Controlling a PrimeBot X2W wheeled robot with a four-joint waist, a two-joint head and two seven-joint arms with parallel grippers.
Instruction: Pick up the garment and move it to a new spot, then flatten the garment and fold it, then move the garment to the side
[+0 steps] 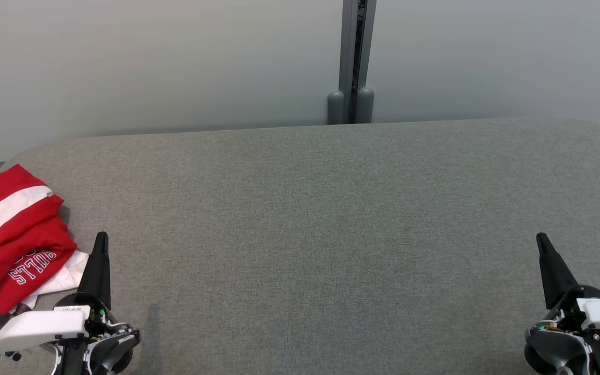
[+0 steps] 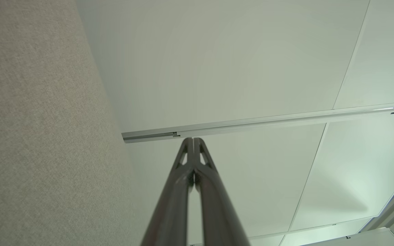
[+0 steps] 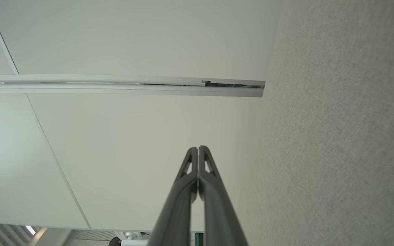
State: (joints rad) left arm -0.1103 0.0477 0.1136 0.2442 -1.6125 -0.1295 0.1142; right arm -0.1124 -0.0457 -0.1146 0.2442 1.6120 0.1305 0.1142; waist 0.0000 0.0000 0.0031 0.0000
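Left gripper, fingers clenched on nothing, has the crumpled red jersey garment, white-striped and lettered "BULLS", heaped just to its left at the edge of the grey fabric surface. Right gripper, clenched empty too, sits well apart. Beyond the fingertips stand a pale wall and a grey post.

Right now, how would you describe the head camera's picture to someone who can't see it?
A crumpled red and white garment lies at the left edge of a grey fabric-covered table, beside the robot's left fingers. The right fingers sit at the lower right; both pairs are shut and empty. Behind is a pale wall with a grey post.
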